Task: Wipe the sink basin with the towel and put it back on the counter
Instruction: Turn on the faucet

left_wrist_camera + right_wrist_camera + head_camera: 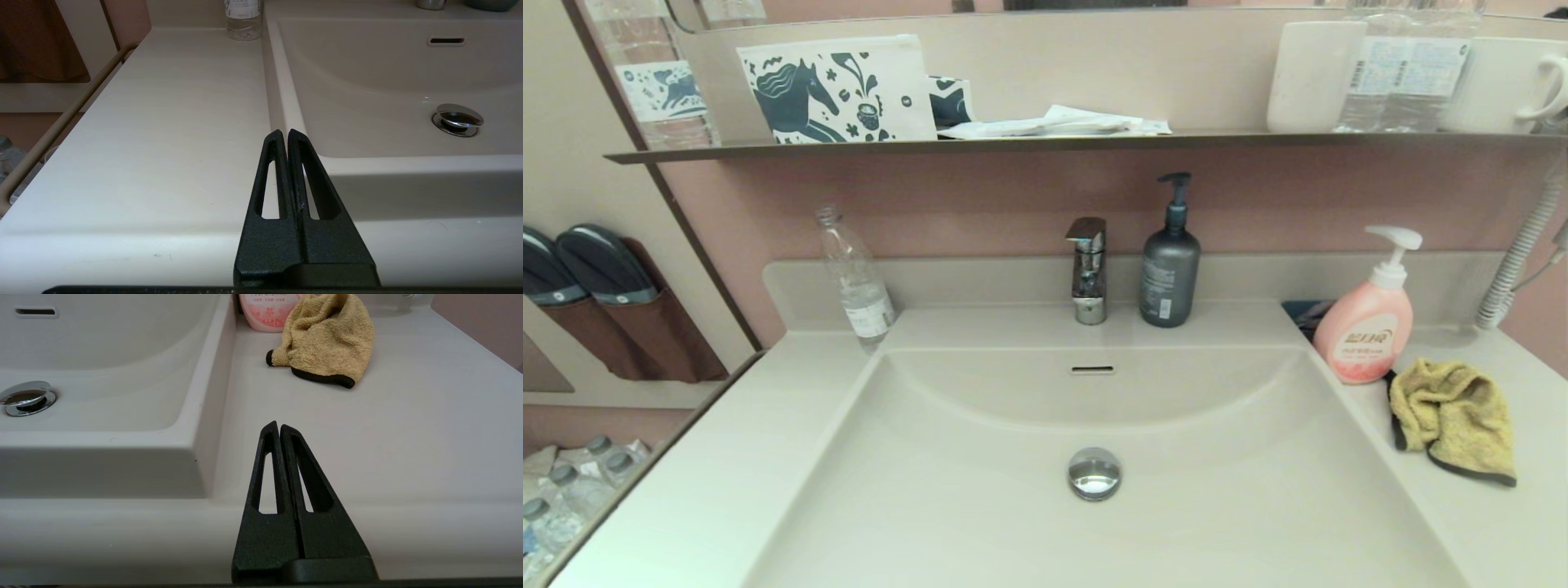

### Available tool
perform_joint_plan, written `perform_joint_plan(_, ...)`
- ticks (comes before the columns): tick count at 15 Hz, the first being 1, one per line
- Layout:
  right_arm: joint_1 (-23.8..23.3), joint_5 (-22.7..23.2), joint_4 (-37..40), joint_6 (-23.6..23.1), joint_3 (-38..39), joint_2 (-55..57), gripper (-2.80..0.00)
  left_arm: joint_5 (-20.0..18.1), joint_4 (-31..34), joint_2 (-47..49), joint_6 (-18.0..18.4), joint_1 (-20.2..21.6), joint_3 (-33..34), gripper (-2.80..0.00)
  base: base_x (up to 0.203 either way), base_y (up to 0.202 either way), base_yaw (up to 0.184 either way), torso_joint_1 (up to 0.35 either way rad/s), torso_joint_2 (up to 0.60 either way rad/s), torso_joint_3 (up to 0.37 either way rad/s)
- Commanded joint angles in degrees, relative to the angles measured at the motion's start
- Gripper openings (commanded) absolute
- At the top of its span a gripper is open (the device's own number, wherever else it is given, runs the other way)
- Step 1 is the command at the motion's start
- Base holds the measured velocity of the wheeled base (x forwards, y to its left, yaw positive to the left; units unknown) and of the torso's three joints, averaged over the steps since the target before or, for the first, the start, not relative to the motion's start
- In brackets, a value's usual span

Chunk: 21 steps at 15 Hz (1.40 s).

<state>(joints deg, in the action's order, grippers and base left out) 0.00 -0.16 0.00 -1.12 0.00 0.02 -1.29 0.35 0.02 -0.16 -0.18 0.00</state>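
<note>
Crumpled mustard-yellow terry towel [322, 345] ahead of pressed-together right gripper [278, 426] fingers, likely soft, light, floppy; best pinched at raised fold; left gripper [284, 132] likewise closed, empty.

I note a chrome faucet [1088, 269] at centre back, a dark grey pump bottle [1170, 265] just beside it, a clear plastic bottle [856, 282] to its left, and a pink soap bottle [1365, 322] on the right. The dark wall shelf [1045, 145] carries a horse-print pouch [837, 90], white cups [1313, 75] and papers [1058, 122].
</note>
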Motion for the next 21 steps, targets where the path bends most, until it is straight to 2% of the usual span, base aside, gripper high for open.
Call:
perform_joint_plan(1,-0.1,0.0,-0.1,0.0,0.0,0.0,-2.8,0.0,0.0,0.0,0.0,0.0,0.0,-2.8,0.0,0.0,0.0,0.0,0.0,0.0)
perform_joint_plan(18,0.0,0.0,-0.1,0.0,0.0,0.0,-2.8,0.0,0.0,0.0,0.1,0.0,0.0,-2.8,0.0,0.0,0.0,0.0,0.0,0.0)
perform_joint_plan(21,0.0,0.0,0.0,0.1,0.0,0.0,-2.8,-0.2,0.0,0.0,1.7,0.0,-0.6,-2.8,0.0,0.0,0.0,0.0,0.0,0.0)
